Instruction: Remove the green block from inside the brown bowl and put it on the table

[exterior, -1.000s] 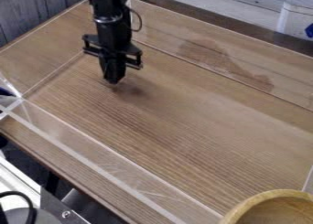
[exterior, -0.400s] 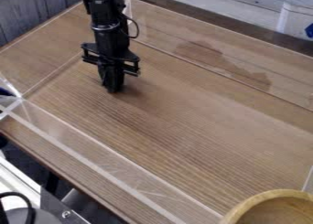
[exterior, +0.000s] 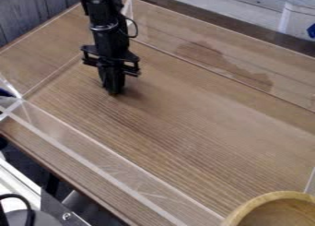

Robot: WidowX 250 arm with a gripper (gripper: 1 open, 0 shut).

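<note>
My fingers [exterior: 113,87] are closed low over the tabletop [exterior: 209,110], brown bowl [exterior: 281,211] far off; no green block visible, so progress is unclear.

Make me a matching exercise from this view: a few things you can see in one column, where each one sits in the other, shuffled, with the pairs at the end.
Things:
1. gripper
2. brown bowl
3. table
4. clear plastic wall

Places or states:
A. cut off at the bottom right corner of the picture
B. pointing down over the upper left part of the wood
C. running along the near edge of the wood
D. wood grain filling the middle of the view

Pairs: 1-B, 2-A, 3-D, 4-C
</note>
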